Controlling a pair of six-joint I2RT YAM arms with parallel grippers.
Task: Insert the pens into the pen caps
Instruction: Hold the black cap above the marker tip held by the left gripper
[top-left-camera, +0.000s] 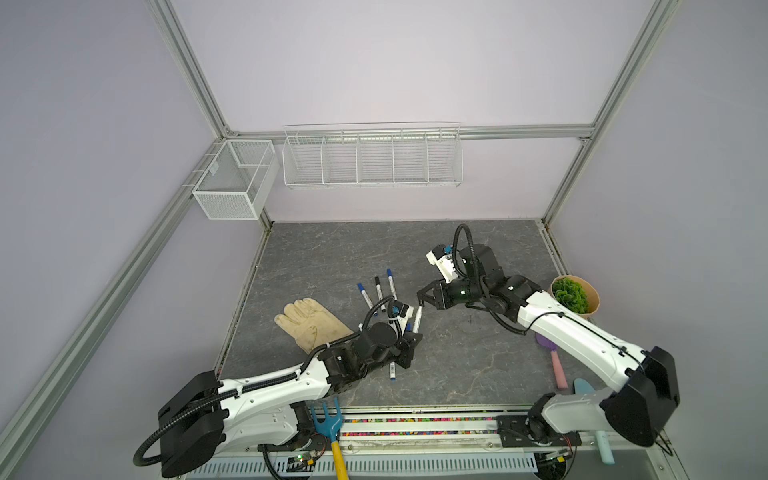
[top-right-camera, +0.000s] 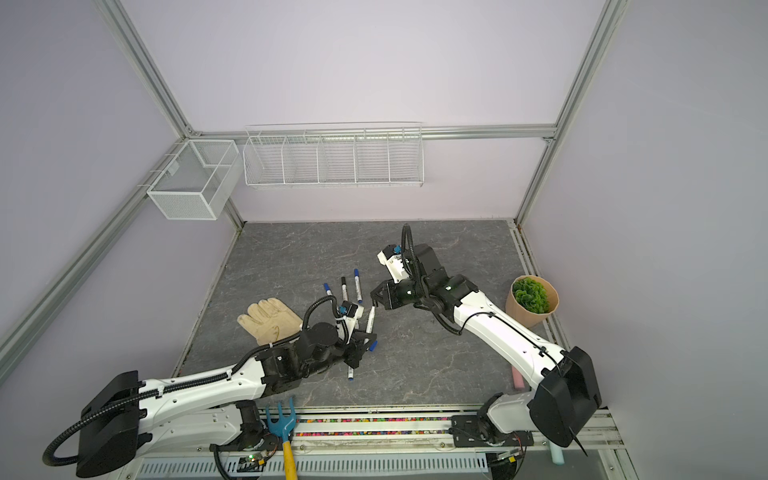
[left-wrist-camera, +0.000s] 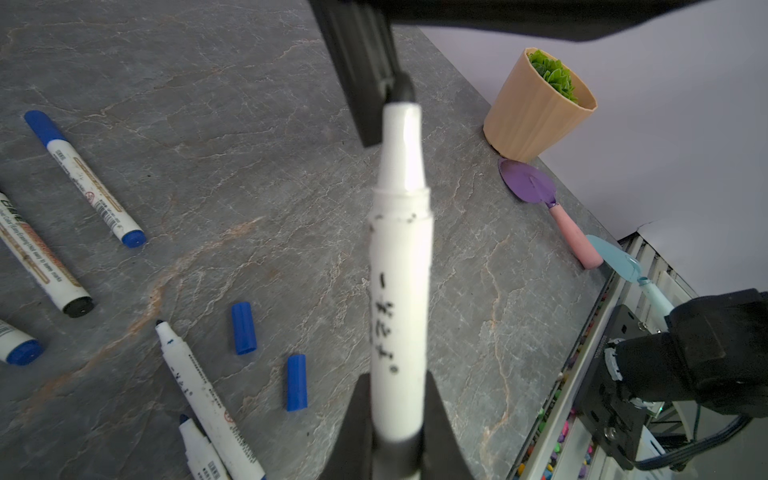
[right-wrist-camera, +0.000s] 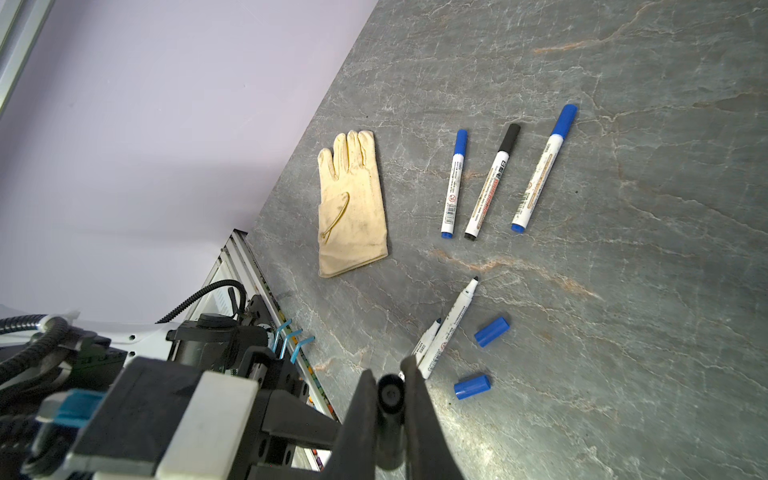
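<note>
Left gripper clamped on pen, right gripper clamped on cap, both mid-air, tip near cap mouth. Align axes first, then push straight, slow; any skew probably jams it.

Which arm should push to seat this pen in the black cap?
Right, likely: right gripper clamps the short black cap at the nib; the pen sticks far out of left gripper, so hold that steady.
</note>
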